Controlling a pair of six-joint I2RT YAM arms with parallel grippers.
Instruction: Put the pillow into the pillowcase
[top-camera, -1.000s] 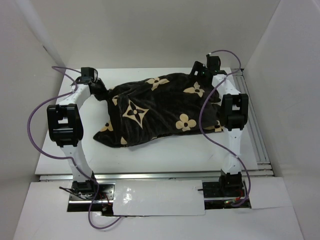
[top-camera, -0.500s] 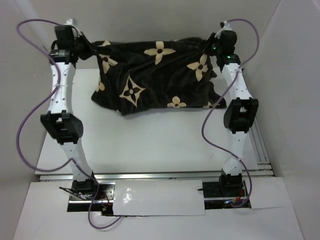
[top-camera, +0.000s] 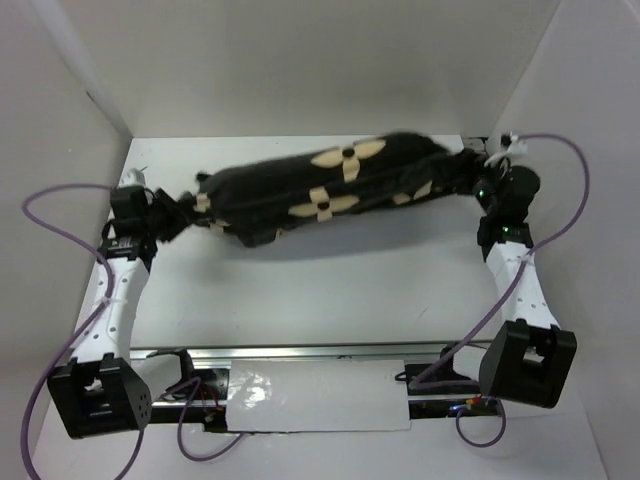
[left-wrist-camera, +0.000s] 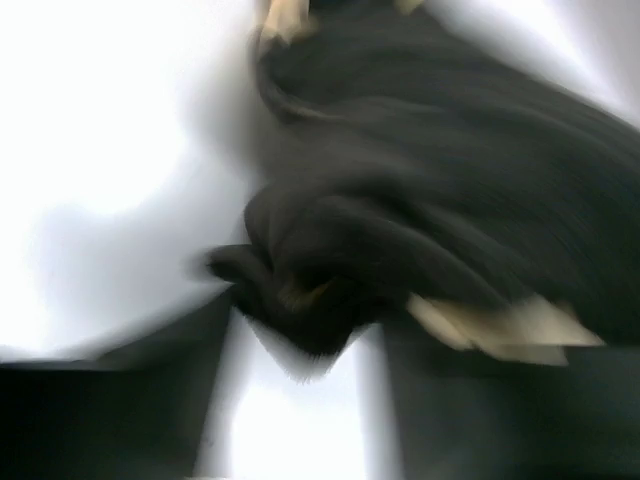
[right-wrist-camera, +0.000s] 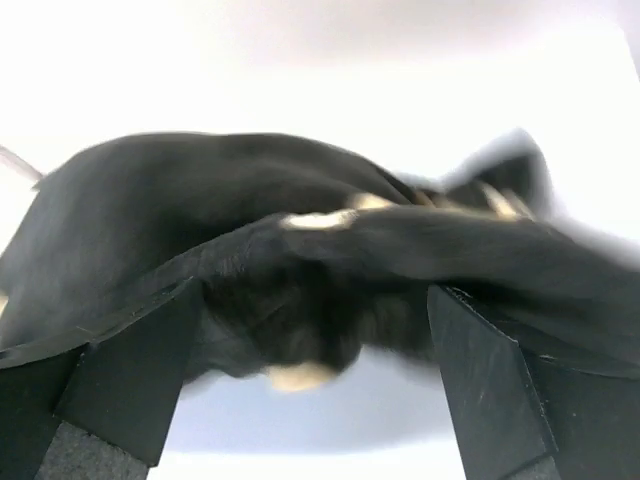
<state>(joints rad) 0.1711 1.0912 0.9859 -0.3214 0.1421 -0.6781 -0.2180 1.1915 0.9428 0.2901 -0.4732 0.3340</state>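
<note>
Pillowcase (top-camera: 320, 185) fabric hangs stretched into a long, bulging roll between the two grippers, lifted off the white table (top-camera: 330, 295), where its shadow falls beneath it. The left gripper (top-camera: 176, 213) is letting go of a bunched dark corner at the roll's left end. In the blurred left wrist view that knot of plush sits loose between the left fingers (left-wrist-camera: 110, 400), and the rest of the sack runs away beyond their tips. The right gripper (top-camera: 468, 177) is letting go of the opposite end. In its own view the fabric fills the gap between the right fingers (right-wrist-camera: 120, 370), drapes over both and swells out past their tips.
</note>
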